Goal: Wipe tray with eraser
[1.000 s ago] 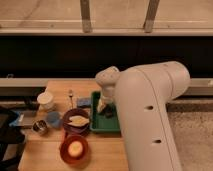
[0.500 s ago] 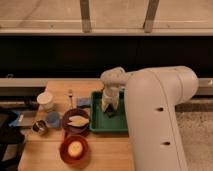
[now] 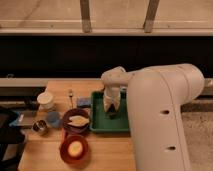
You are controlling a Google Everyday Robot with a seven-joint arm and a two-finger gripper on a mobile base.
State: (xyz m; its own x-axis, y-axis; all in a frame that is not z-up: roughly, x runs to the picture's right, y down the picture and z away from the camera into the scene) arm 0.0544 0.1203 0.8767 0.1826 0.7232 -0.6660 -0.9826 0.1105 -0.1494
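The green tray [image 3: 98, 125] lies on the wooden table, right of centre. My gripper [image 3: 111, 109] reaches down from the white arm into the middle of the tray. A small dark block, the eraser [image 3: 113, 113], shows right at the gripper's tip, on the tray floor. The arm's large white body covers the tray's right edge.
A small blue block [image 3: 84, 102] lies at the tray's left rim. A dark-purple plate [image 3: 76, 121] with a pale item sits left of the tray, with a red bowl [image 3: 74, 148] in front. A white cup [image 3: 46, 100], blue cup [image 3: 53, 118], metal cup [image 3: 40, 127] and thin tool [image 3: 71, 95] stand further left.
The gripper has stayed almost in place over the tray floor and closed on the dark block. The arm's bulk has swung right.
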